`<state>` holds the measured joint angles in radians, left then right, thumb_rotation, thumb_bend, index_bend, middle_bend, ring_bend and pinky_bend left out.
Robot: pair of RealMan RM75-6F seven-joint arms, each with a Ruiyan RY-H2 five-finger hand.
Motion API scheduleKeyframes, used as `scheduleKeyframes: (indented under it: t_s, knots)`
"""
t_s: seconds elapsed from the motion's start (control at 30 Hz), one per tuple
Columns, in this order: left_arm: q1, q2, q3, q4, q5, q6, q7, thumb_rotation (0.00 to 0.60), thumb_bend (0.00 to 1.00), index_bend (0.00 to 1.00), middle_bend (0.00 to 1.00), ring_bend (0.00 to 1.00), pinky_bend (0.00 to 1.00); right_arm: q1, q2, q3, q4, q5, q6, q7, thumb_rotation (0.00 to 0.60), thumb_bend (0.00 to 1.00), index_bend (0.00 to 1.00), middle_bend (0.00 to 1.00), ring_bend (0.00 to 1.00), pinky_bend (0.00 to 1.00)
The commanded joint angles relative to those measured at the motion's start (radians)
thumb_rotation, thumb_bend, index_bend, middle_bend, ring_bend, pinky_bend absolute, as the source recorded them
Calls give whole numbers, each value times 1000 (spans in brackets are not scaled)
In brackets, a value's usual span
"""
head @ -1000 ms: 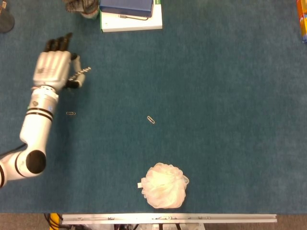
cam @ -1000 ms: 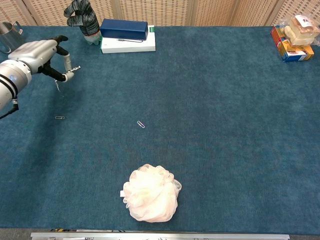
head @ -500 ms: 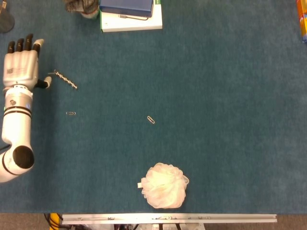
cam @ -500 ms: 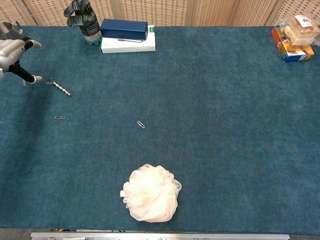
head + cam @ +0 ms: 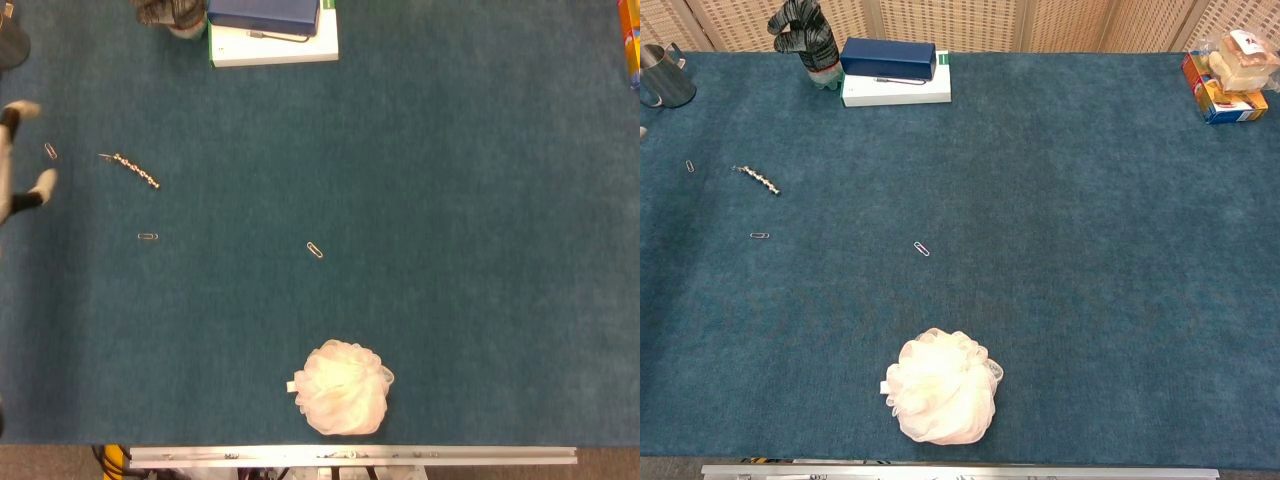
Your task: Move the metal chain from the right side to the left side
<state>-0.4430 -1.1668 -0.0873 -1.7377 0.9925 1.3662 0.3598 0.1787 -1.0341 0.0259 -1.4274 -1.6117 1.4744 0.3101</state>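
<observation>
Chain (image 5: 133, 171) now lies loose on the blue cloth (image 5: 450, 250) at the far left, stretched in a short diagonal line, nothing touching it; a sec ago it hung pinched in the left hand over roughly this spot, half a sec ago it was already down w/ the hand just beside it. Left hand (image 5: 18, 160) has since pulled off to the left edge of the head view; only blurred fingertips show, apart and holding nothing, so it reads as released; chest view shows only a fingertip at its left edge. Right hand isn't visible in either view.

Near the chain: one paperclip (image 5: 50, 151) to its left, another paperclip (image 5: 147, 236) below it, a third paperclip (image 5: 315, 250) toward the middle; none touch it. White mesh sponge (image 5: 344, 387) sits near the front edge, well apart. Boxes (image 5: 272, 30) at the back, untouched.

Judgement: w/ the chain resting on the left side and the hand clear, the move looks done; nothing left but retracting the arm.
</observation>
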Motion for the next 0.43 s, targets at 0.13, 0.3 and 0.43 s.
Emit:
scheduleKeyframes:
  t_s: [0.13,0.3,0.43]
  knots:
    - [166,113,123,-101,230,159,-91,600,246,278,31,0,0,-16,4,-2,-34,-7,26,-32,600,32,312,110,0,36]
    - [257,140,190,-129,374,252,-118,600,246,285,37,0,0,-33,-2,-7,-63,-13,46,-61,600,32,312,110,0,36]
    - [321,152,238,-130,477,301,-151,600,246,300,43,0,0,-50,-2,-16,-98,-26,67,-88,600,31,312,111,0,35]
